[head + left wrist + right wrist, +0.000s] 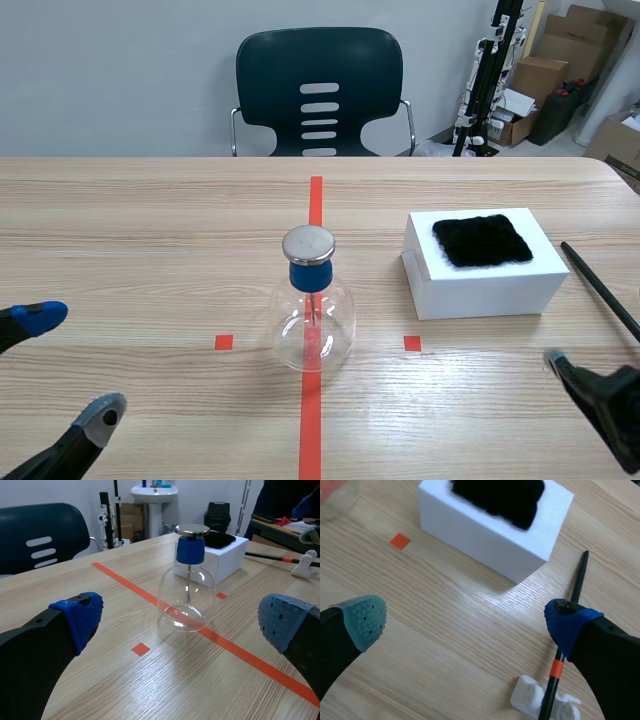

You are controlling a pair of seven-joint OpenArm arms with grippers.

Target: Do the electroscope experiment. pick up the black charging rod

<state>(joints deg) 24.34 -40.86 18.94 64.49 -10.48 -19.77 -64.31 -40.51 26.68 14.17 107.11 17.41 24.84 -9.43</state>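
Since the right gripper point(465, 625) hangs wide open and empty, with the black rod point(578, 580) lying beside the white box point(490, 535) and passing under 1 finger point(570, 625), it should shift sideways until its 2 pads point(366, 617) straddle the rod, then lower and close.

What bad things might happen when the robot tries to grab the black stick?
1. The black rod is thin and rests on a small white stand; the open right gripper might knock it off or let it slip.
2. The white box sits close beside the rod, so a finger may bump it while closing.
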